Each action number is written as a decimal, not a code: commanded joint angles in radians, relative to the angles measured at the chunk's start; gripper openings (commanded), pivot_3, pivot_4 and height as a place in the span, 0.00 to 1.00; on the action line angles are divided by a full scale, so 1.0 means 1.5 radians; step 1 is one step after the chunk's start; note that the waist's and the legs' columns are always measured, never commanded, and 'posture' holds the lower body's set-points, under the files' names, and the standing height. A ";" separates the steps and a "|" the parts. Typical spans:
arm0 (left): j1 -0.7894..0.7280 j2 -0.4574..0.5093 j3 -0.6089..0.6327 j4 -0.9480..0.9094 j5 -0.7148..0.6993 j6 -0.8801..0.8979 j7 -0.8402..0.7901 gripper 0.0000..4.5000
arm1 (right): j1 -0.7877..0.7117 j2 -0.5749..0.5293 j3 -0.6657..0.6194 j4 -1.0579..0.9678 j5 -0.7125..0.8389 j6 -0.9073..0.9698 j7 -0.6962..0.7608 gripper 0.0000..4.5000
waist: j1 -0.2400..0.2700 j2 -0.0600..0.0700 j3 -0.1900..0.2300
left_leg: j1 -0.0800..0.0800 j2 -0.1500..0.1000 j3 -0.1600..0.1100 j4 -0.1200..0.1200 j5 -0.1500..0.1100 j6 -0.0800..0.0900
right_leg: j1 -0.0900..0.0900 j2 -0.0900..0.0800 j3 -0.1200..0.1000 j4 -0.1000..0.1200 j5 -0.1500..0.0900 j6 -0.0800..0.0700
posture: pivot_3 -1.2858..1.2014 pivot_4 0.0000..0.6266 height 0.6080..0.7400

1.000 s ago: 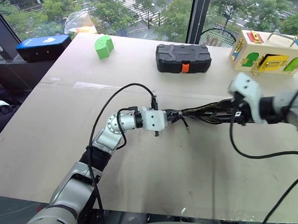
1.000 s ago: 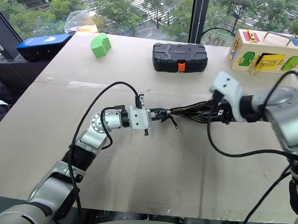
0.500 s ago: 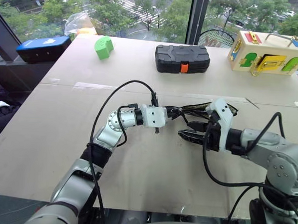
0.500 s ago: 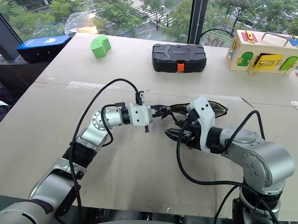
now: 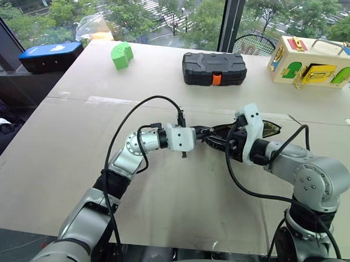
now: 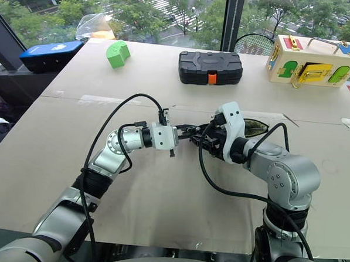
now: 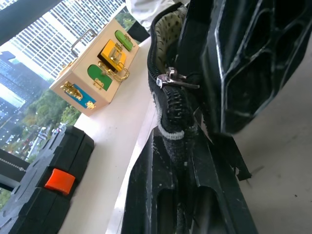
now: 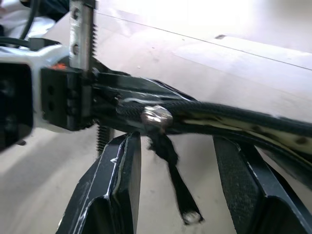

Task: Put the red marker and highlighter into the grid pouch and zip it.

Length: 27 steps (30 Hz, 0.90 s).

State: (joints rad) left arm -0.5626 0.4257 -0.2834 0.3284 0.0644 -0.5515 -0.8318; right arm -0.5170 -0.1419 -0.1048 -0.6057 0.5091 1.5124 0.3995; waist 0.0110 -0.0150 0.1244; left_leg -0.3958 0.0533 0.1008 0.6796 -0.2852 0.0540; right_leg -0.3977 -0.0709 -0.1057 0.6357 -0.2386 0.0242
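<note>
1. The table (image 5: 55, 177) is a broad pale board before a window, bare over most of its near half
2. The wooden latch box (image 5: 317, 60) stands at the far right corner, with green, yellow and blue doors on its front
3. The black hard case (image 5: 214, 68) with an orange latch lies at the far middle, well apart from the arms
4. The blue box (image 5: 50, 54) sits off the far left edge of the table, and the green house-shaped block (image 5: 121, 53) lies on the table near it
5. The grid pouch (image 6: 252, 127) is held up over the middle of the table, by the left gripper alone, edge-on, its mouth open and showing a dotted lining
6. The left gripper (image 5: 205, 134) points level toward the right, its jaws pressed together on the zipper-end corner of the pouch
7. The right gripper (image 8: 178, 183) sits just beside it at the same end, jaws spread, one finger on either side of the zipper's pull cord, not closed on anything
8. The zipper slider (image 7: 174, 79) is a small silver piece near the clamped end; its black pull cord (image 8: 171, 168) dangles between the right fingers
</note>
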 commanded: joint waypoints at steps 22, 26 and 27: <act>0.014 0.016 0.012 -0.018 0.013 -0.008 0.015 0.00 | -0.013 -0.098 -0.107 -0.057 0.092 0.047 0.008 0.00 | -0.001 0.000 0.000 | 0.000 0.000 0.000 0.000 0.000 0.000 | 0.000 0.000 0.000 0.000 0.000 0.000 | 0.52 0.24 1.00; 0.017 0.019 0.011 -0.018 0.013 -0.009 0.018 0.00 | -0.004 -0.160 -0.144 -0.040 0.093 0.044 0.015 0.00 | -0.001 0.000 0.000 | 0.000 0.000 0.000 0.000 -0.001 0.002 | 0.000 0.000 0.000 -0.001 0.000 0.000 | 0.52 0.24 1.00; 0.018 0.020 0.011 -0.019 0.013 -0.010 0.018 0.00 | -0.003 -0.173 -0.153 -0.034 0.093 0.041 0.017 0.00 | 0.000 0.000 0.000 | 0.000 0.000 0.000 0.000 -0.001 0.002 | 0.000 0.000 0.000 -0.001 0.000 0.000 | 0.52 0.24 1.00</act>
State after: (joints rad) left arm -0.5438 0.4380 -0.2861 0.3176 0.0793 -0.5574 -0.8211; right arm -0.5241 -0.3624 -0.2570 -0.6504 0.6595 1.5909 0.4269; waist 0.0102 -0.0144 0.1248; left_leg -0.3961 0.0536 0.1006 0.6791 -0.2870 0.0572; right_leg -0.3977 -0.0717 -0.1054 0.6346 -0.2386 0.0241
